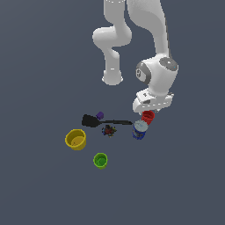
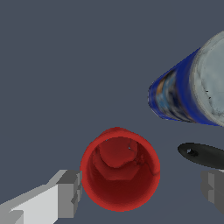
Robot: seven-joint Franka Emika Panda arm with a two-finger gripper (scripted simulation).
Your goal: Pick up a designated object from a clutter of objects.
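The small red cup stands upright on the grey floor, right behind the blue-and-white can. My gripper is directly above the cup and low over it. In the wrist view the red cup lies between my two fingers, with my gripper open. One finger is close to the cup's rim with a thin gap. The other finger stands well apart from it. Nothing is held.
The can and the tip of the black spatula's handle lie close to the cup. The spatula, a purple piece, a dark multicoloured item, a yellow cup and a green cup lie toward the exterior view's left.
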